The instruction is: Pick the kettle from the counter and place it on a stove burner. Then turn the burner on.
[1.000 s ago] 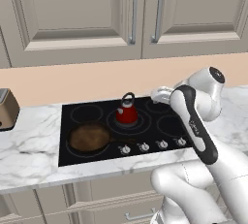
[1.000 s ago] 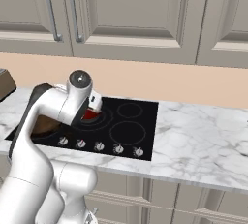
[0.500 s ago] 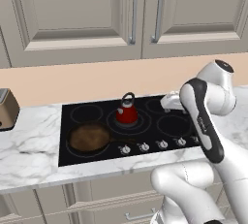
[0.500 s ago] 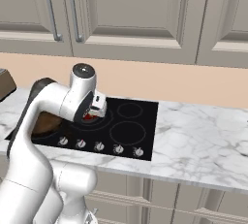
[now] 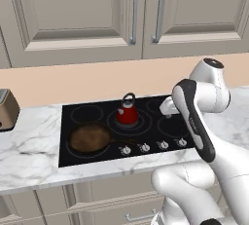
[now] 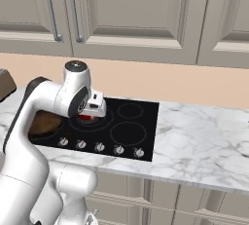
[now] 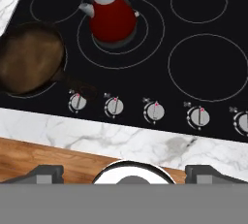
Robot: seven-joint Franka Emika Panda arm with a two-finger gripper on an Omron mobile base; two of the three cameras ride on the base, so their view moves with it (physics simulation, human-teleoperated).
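**Kettle on the burner, hand over the knobs**

Nearest, the gripper hangs with fingers spread wide and empty, above the counter edge. Since a second ago the gripper has dropped slightly and shifted a little to the left. Just past the counter edge runs a row of knobs, all apart from the fingers. Beyond them the kettle stands upright inside the double-ringed burner: red, round body, grey lid, black handle. A pan sits to its left.
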